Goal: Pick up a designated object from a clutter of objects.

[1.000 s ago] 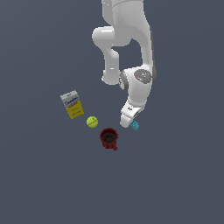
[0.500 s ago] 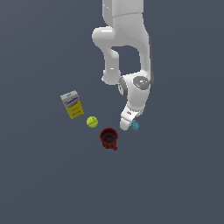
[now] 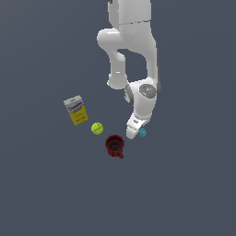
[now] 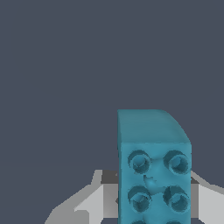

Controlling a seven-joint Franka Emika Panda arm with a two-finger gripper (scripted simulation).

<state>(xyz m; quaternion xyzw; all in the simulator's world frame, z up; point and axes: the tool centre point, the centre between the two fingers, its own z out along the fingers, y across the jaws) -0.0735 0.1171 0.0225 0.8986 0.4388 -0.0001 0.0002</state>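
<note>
Box label: the yellow-and-white box (image 3: 76,110) carried a line of dark print on its white upper part, too small to read. More print seen on the yellow lower part.

My hand (image 3: 133,132) was low over the grey counter (image 3: 184,184), tilted, at the end of my arm (image 3: 131,46). In the wrist view the cyan block (image 4: 153,175) stood close up with its studded face toward the camera, four studs plain, a finger (image 4: 85,203) showing pale on either side of it. Jaws stood apart around the block; whether the pads touched it I could not tell.

Exterior view: cyan block (image 3: 142,132) lay just beside the hand, at about 3 o'clock of it. Dark red mug (image 3: 115,145) sat near, at about 8 o'clock of the hand, opening up, handle toward 5 o'clock. Yellow-green ball (image 3: 97,128) lay at 10 o'clock of the mug, the box farther out at 10 o'clock again. Cyan block was closest to the hand, mug apart from it.
</note>
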